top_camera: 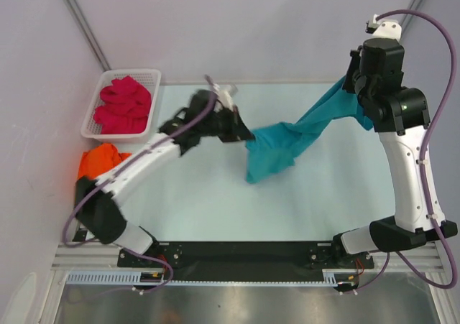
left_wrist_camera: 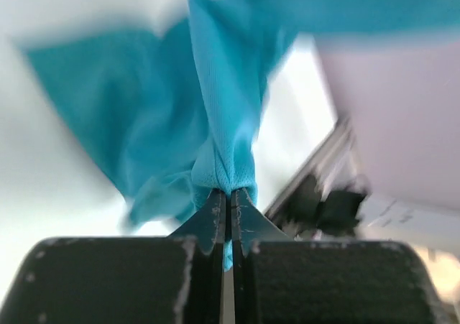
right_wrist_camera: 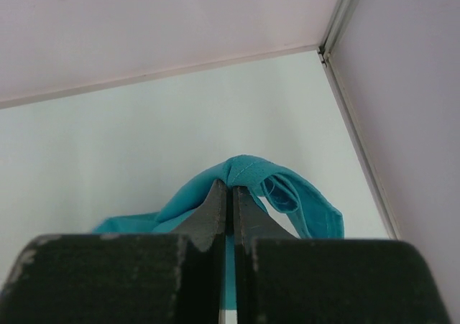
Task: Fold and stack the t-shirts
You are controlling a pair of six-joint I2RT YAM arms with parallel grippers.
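Note:
The teal-blue t-shirt [top_camera: 295,141] hangs stretched in the air between both grippers above the table. My left gripper [top_camera: 244,132] is shut on its left end; the left wrist view shows the cloth [left_wrist_camera: 223,116] pinched between the closed fingertips [left_wrist_camera: 228,195]. My right gripper [top_camera: 353,87] is shut on the other end at the back right; the right wrist view shows a hem fold [right_wrist_camera: 248,173] clamped at the tips [right_wrist_camera: 230,187]. The crimson-pink t-shirt [top_camera: 123,105] lies crumpled in the basket. The orange t-shirt [top_camera: 100,160] lies bunched at the table's left edge.
The white lattice basket [top_camera: 93,123] stands at the back left. Grey walls close in the back and both sides. The black rail [top_camera: 237,252] with the arm bases runs along the near edge.

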